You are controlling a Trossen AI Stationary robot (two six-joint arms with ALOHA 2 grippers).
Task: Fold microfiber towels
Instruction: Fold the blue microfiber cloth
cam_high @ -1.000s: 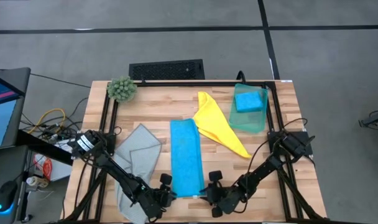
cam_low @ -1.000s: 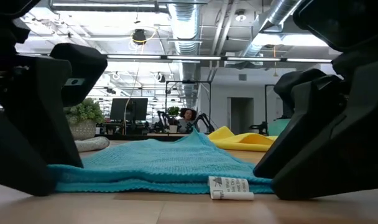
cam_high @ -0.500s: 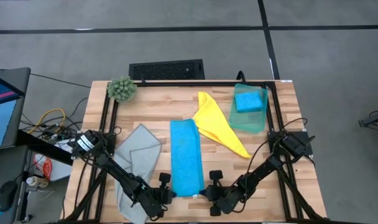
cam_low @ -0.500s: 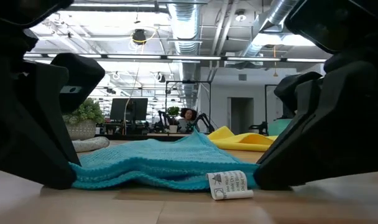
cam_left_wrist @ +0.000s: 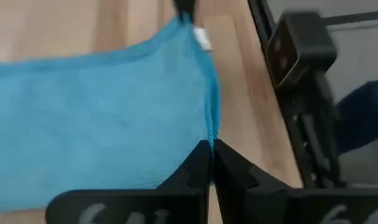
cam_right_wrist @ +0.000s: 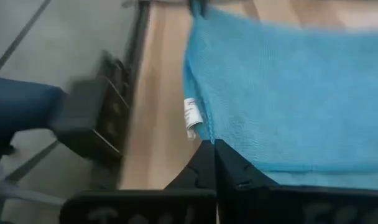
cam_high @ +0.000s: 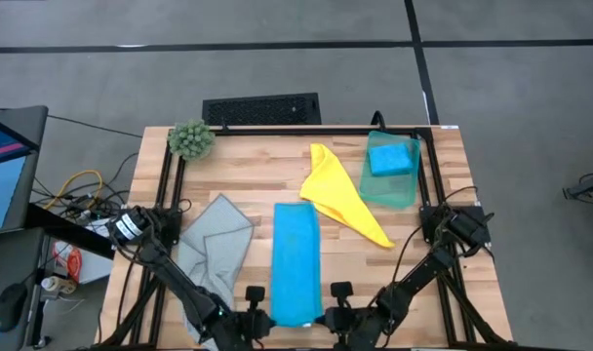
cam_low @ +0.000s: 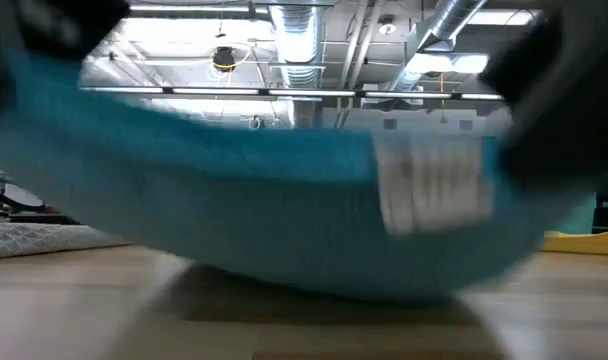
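Note:
A bright blue towel (cam_high: 296, 261), folded into a long strip, lies down the table's middle. Its near end (cam_low: 284, 230) is raised and sags between my two grippers, and its far part rests on the wood. My left gripper (cam_high: 269, 318) is shut on the near left corner. My right gripper (cam_high: 326, 315) is shut on the near right corner, beside the white label (cam_right_wrist: 191, 118). A grey towel (cam_high: 215, 249), a yellow towel (cam_high: 341, 200), and a teal green bin (cam_high: 390, 185) with a folded blue towel (cam_high: 392, 158) in it lie flat. My left gripper pinches the blue towel's near left corner at its side edge (cam_left_wrist: 211, 134) between its two fingers. The fingers come low from the table's near side. The corner is lifted off the table and the edge runs slack toward the other gripper. My right gripper pinches the blue towel's near right corner (cam_right_wrist: 207, 134) between its two fingers, next to the white label. The fingers come low from the table's near side. The corner is lifted off the table and the cloth sags toward the left gripper.
A fuzzy green plant (cam_high: 191, 139) stands at the far left corner and a black block (cam_high: 261, 109) lies beyond the far edge. Black frame rails (cam_high: 170, 195) run along the table's sides. Bare wood (cam_high: 262, 166) shows between the towels.
Both grippers first moved in on the blue towel's near corners and bunched its near edge. They have then gone toward the table's near edge and up. The near end is now lifted and sagging, and the whole strip has slid toward the near edge.

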